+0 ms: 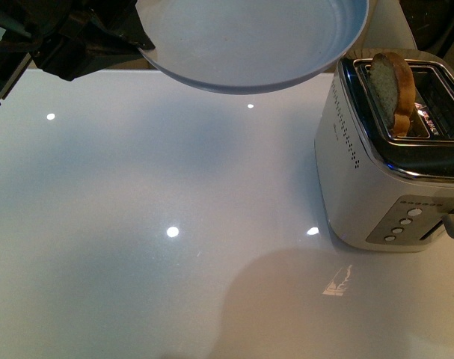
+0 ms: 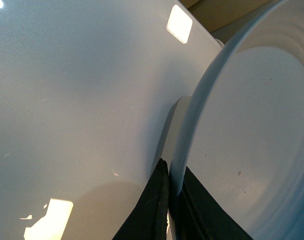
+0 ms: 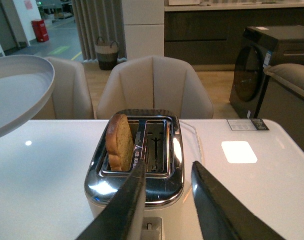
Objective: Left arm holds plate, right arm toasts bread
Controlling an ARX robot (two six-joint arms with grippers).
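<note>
The pale blue-grey plate (image 1: 253,37) hangs in the air at the top of the front view, left of the toaster (image 1: 384,164). My left gripper (image 2: 171,172) is shut on the plate's rim (image 2: 184,145); its black body (image 1: 69,37) shows at the top left. A brown slice of bread (image 1: 393,90) stands upright in the toaster's left slot, its upper half sticking out. In the right wrist view the bread (image 3: 119,142) sits in the slot of the toaster (image 3: 136,175), and my right gripper (image 3: 168,167) is open and empty just above the toaster's near end.
The toaster stands at the right edge of the glossy white table (image 1: 174,224). Its other slot (image 3: 157,147) holds nothing. Beige chairs (image 3: 154,85) stand beyond the table's far edge. The plate (image 3: 16,90) also shows at the left of the right wrist view.
</note>
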